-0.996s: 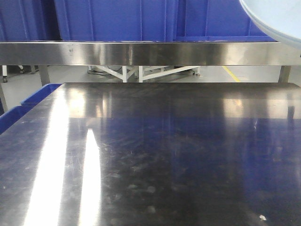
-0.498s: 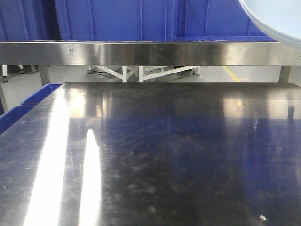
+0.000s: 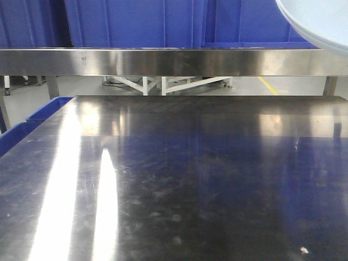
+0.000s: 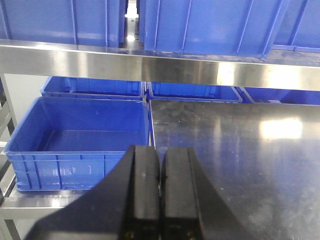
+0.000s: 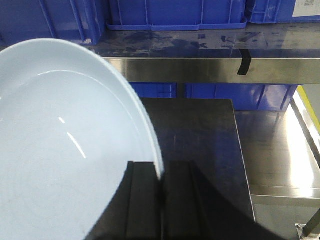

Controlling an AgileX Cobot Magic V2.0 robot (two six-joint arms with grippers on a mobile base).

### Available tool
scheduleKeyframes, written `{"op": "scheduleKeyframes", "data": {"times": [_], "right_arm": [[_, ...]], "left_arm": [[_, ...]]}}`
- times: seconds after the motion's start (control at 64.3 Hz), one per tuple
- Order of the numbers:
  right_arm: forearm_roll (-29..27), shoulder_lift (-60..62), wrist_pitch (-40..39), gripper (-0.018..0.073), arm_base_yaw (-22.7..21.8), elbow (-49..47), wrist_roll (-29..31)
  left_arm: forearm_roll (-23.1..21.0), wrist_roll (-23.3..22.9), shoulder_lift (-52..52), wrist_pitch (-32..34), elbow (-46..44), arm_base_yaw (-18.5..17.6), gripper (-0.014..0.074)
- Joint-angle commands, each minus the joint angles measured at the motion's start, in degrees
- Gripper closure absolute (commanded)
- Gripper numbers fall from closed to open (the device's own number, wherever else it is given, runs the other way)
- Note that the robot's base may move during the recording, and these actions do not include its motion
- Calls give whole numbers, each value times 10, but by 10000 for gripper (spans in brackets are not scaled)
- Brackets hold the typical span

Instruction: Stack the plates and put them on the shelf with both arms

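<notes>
We see R gripper [image 5: 161, 172] clamped on plate [image 5: 60, 150] rim only; L gripper [image 4: 160, 167] closed, empty. Risk: plate tilts, slips w/o 2nd support, or clips shelf [image 5: 190, 70] rail.

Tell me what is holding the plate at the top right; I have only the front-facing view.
Observer: The right gripper is shut on the rim of the plate.
Operator: Report the left gripper.
Observer: The left gripper is shut, holding nothing.
Operator: Describe the shelf ahead of the plate.
Observer: A strip of black tape hangs over the front rail of the shelf, to the right of the plate.
</notes>
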State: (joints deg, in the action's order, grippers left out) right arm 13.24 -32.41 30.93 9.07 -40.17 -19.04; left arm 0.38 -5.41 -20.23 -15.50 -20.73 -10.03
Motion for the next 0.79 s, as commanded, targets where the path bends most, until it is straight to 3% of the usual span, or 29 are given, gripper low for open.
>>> {"op": "scheduleKeyframes", "data": {"times": [0.0, 0.778], "right_arm": [[6, 1, -59, 510, -4, -16, 0], [6, 1, -59, 510, -4, -16, 0]], "left_arm": [[0, -1, -3, 49, -17, 0, 512], [0, -1, -3, 49, -17, 0, 512]]}}
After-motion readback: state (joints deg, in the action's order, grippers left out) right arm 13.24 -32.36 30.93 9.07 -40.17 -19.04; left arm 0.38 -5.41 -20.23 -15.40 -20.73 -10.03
